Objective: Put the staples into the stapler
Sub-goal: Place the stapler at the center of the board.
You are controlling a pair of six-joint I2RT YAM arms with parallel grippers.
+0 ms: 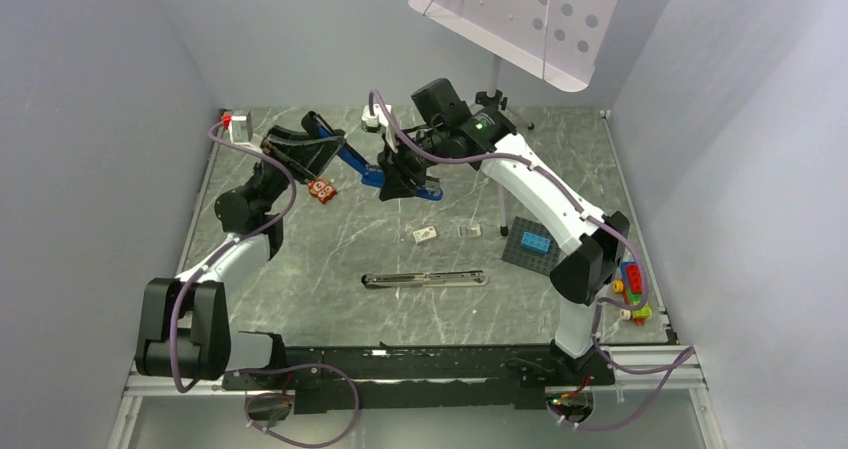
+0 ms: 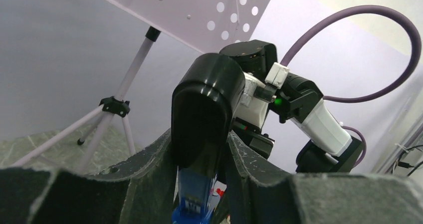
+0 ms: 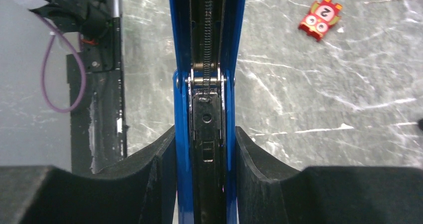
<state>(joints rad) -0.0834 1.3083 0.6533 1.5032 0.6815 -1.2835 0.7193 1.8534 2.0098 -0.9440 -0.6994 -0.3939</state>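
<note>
While both pincers are clenched on the blue stapler (image 1: 360, 166) near the middle of the table's far edge, the right gripper (image 3: 205, 151) presses its matte, padded black fingers (image 3: 149, 174) against the glossy blue side walls. The open metal channel and coiled spring show between them. The left gripper (image 2: 199, 156) clamps the stapler's rounded, shiny black top, which is hinged up off the base. The staples (image 1: 468, 230), a tiny silver-grey block, lie flat on the marbled grey table (image 1: 330, 249), right of its centre and well apart from both grippers.
</note>
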